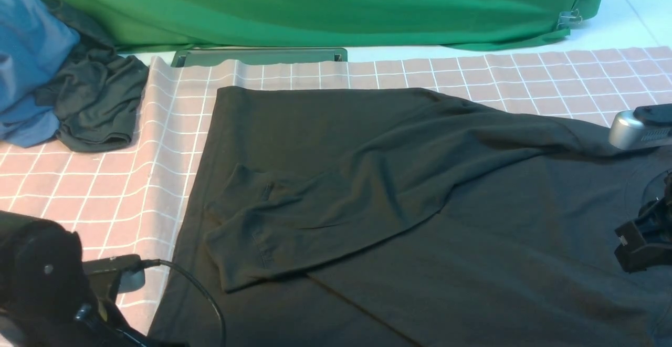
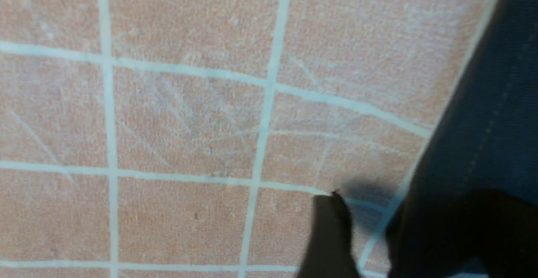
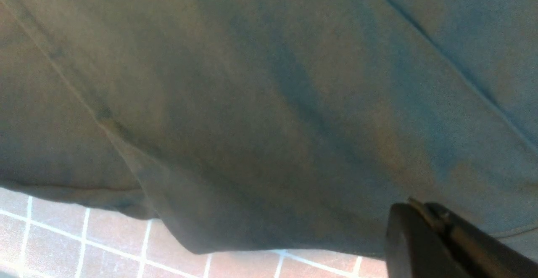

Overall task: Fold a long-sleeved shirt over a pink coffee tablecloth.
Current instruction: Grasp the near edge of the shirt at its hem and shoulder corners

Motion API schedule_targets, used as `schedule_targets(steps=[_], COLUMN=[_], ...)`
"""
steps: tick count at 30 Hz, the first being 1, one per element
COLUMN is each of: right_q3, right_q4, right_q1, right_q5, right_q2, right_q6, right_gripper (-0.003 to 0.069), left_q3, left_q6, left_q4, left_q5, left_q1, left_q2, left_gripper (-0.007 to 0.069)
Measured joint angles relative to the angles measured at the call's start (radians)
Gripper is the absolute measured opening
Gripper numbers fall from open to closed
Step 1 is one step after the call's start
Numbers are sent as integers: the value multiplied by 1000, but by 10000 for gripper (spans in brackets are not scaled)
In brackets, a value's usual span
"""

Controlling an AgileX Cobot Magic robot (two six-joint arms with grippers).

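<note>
The black long-sleeved shirt [image 1: 420,221] lies spread on the pink coffee tablecloth [image 1: 157,153], with one sleeve [image 1: 315,216] folded across its body. Its logo and neck label are hidden. My left gripper [image 2: 378,236] hovers low over the tablecloth [image 2: 168,122], right beside the shirt's stitched edge [image 2: 496,101]. It is open, with bare cloth showing between its fingers [image 2: 332,231]. My right gripper [image 3: 420,213] is above the shirt [image 3: 269,101] near its edge, fingers pressed together on nothing. In the front view the right arm [image 1: 638,244] enters from the right edge.
A blue garment [image 1: 26,58] and a smaller dark grey garment [image 1: 94,100] are heaped at the far left. A green cloth [image 1: 315,6] hangs along the back, with a dark tray edge [image 1: 257,55] below it. The left arm's cable [image 1: 205,294] lies over the shirt's near corner.
</note>
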State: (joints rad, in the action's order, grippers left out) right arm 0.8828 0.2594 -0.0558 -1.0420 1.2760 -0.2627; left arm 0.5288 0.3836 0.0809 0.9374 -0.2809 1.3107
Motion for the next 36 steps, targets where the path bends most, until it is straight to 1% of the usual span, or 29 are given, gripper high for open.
schedule_targets(steps=[1,3,5,6,7,8,10,12,13,15,18,19,20,21,22,23,25,26,27,30,34,36], right_q3=[0,0,0,0,0,0,0,0,0,-8,-57,-91,-109,-142,-170,-208,-251,-260,-284,-301,-303,-303], right_q4=[0,0,0,0,-1,-5,-21,-68,-72,-125,-160,-165,-168,-171,-177,-194,-228,-238,-282,-330,-327,-297], right_q1=[0,0,0,0,0,0,0,0,0,0,0,0,0,0,0,0,0,0,0,0,0,0], right_q5=[0,0,-12,-16,-32,-38,-45,-74,-78,-121,-111,-85,-62,-34,-1,55,124,146,184,214,260,285], right_q2=[0,0,0,0,0,0,0,0,0,0,0,0,-1,-1,-1,-1,2,5,20,57,111,149], right_q6=[0,0,0,0,0,0,4,48,51,80,98,110,122,134,155,189,271,290,352,411,438,443], right_gripper=[37,39,41,41,42,43,44,52,55,98,198,259,293,350,395,459,519,529,550,557,558,556], left_q3=[0,0,5,5,24,39,60,104,107,138,145,145,145,145,145,145,145,145,145,145,145,145], left_q6=[0,-8,-22,-23,-28,-28,-28,-28,-28,-20,8,18,25,29,35,42,48,49,50,51,51,51], left_q4=[0,1,1,1,1,1,1,1,1,1,1,1,1,0,-3,-6,-8,-8,-12,-14,-18,-18], left_q5=[0,0,9,11,40,62,89,141,141,182,207,214,218,221,223,227,229,229,235,241,241,237], left_q1=[0,0,0,0,0,0,0,0,0,0,0,0,0,0,0,0,0,0,0,0,0,0], left_q2=[3,47,62,62,63,58,47,8,4,-51,-115,-139,-151,-168,-181,-197,-212,-216,-220,-222,-222,-222], left_gripper=[406,256,148,136,57,36,26,22,22,14,14,14,14,14,14,14,14,14,14,14,14,14])
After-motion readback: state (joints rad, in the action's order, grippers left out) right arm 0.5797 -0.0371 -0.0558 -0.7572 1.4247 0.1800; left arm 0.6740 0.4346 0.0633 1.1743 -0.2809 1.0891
